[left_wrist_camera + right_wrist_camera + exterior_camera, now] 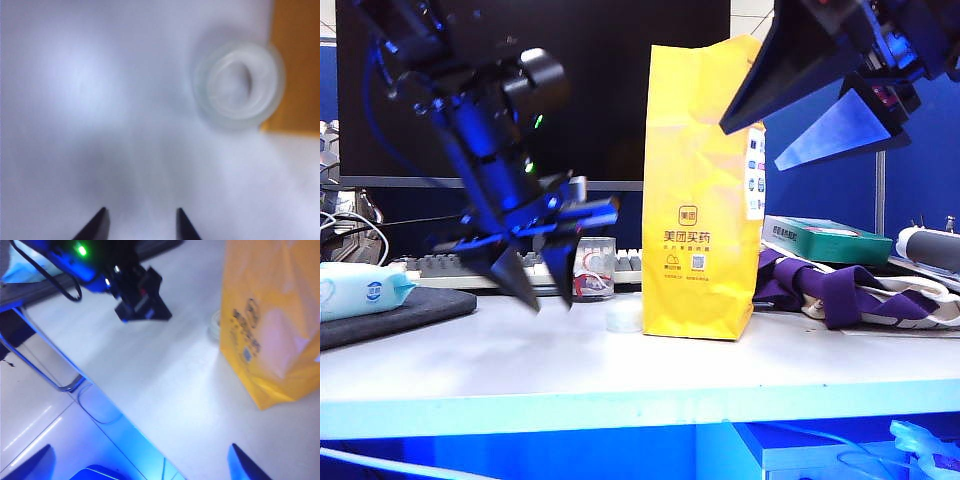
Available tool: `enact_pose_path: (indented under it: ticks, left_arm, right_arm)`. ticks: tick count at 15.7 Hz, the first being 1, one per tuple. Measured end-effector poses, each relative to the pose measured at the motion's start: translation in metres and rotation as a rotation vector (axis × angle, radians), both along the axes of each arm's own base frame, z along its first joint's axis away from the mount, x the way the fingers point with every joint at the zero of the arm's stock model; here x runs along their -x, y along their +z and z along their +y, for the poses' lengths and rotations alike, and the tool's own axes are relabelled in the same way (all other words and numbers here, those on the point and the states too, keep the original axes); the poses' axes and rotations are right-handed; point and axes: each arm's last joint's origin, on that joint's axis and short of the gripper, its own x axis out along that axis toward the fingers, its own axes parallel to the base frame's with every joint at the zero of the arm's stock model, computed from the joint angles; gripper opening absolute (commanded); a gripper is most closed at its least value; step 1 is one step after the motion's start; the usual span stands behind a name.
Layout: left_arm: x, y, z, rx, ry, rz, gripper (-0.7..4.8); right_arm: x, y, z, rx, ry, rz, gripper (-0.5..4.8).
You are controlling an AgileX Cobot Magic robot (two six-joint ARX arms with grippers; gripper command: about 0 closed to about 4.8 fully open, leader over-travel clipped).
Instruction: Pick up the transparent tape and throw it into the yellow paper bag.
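Although the left hand (542,285) has its two dark fingers drawn in narrow, it holds nothing: the small whitish translucent roll of transparent tape (623,317) lies flat on the pale worktop (520,370), ahead of those fingertips and off to one side, touching or just beside the foot of the tall bright yellow paper bag (700,190). By my reading, the task is barely begun; the grasp, the lift and the drop into the bag all remain. In the left wrist view the roll (239,85) sits well clear of the fingertips (99,226), with bare worktop between. The right hand (820,110) hangs high beside the bag's open top, fingers spread wide and empty, close enough to crowd any approach to the mouth from that side. Behind the left hand stand a clear glass cup (592,268) and a grey keyboard (440,268); towards the near edge of the worktop there is open room to swing.
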Motion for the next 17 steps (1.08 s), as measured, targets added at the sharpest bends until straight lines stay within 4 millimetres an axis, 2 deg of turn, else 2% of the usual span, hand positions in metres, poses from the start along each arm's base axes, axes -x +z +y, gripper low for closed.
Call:
enact_pose_path:
  ticks: [1, 3, 6, 7, 9, 11, 13, 15, 17]
  left_arm:
    - [-0.002, 0.003, -0.001, 0.006, -0.004, -0.014, 4.79]
    - [-0.01, 0.015, -0.006, 0.037, -0.051, -0.097, 4.79]
    - [-0.022, 0.029, -0.013, 0.075, -0.253, -0.292, 4.79]
    - [-0.027, 0.028, -0.008, -0.005, -0.353, -0.348, 4.79]
    - [-0.032, 0.022, 0.008, -0.116, -0.483, -0.351, 4.79]
    - [-0.037, 0.018, 0.021, -0.092, -0.6, -0.347, 4.79]
    - [-0.036, 0.02, 0.02, -0.028, -0.753, -0.398, 4.79]
    - [-0.036, 0.02, 0.018, -0.009, -0.816, -0.418, 4.79]
    - [-0.044, 0.003, 0.023, -0.009, -0.837, -0.386, 4.79]
  right_arm:
    - [0.0, 0.0, 0.0, 0.002, -0.003, -0.001, 4.63]
    - [0.0, 0.0, 0.0, 0.001, -0.003, -0.003, 4.63]
    - [-0.002, 0.002, 0.0, -0.01, -0.006, -0.027, 4.63]
    - [-0.002, 0.002, 0.0, -0.004, -0.015, -0.032, 4.63]
    - [-0.002, 0.002, 0.0, 0.001, -0.026, -0.035, 4.63]
    - [-0.002, 0.002, 0.0, 0.001, -0.027, -0.035, 4.63]
    - [-0.003, 0.002, -0.001, 0.014, -0.049, -0.043, 4.63]
    - [-0.003, 0.002, -0.001, 0.015, -0.055, -0.048, 4.63]
    - [-0.003, 0.003, -0.001, 0.015, -0.055, -0.05, 4.63]
